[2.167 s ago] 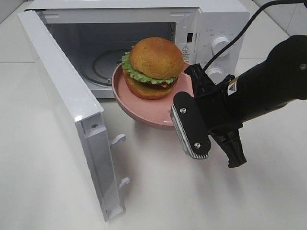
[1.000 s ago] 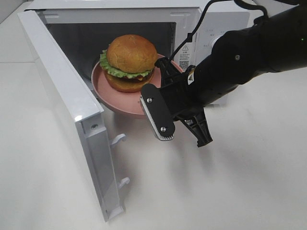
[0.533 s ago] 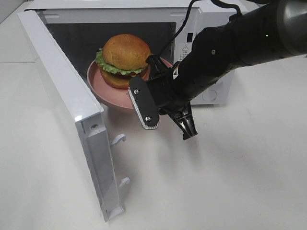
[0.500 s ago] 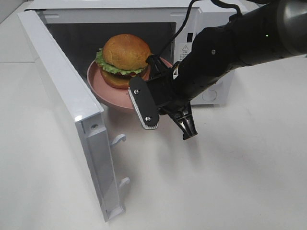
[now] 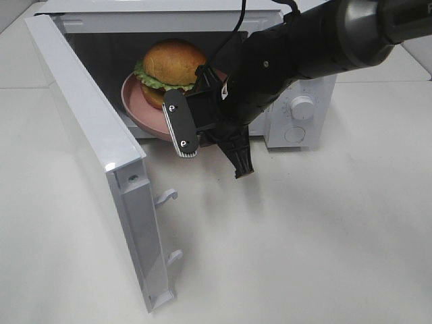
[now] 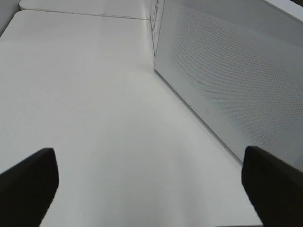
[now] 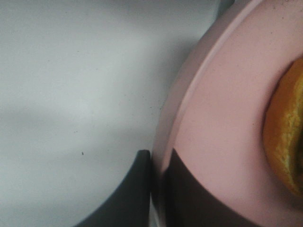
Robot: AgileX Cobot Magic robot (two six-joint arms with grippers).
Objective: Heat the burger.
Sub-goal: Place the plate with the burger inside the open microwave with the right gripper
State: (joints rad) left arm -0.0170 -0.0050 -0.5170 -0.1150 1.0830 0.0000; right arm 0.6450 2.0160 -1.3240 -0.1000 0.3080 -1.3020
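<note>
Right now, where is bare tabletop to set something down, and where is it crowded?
Free: the table in front of the microwave, right of its open door. Crowded: the microwave mouth, where the right gripper holds the pink plate with the burger.

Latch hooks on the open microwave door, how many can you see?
2. Both stick out of the open microwave door, on its near edge: one latch hook above, the other below it. None seems hidden.

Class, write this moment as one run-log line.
right gripper: shut on pink plate rim | burger: on plate, partly inside microwave | door: open | left gripper: open, empty
</note>
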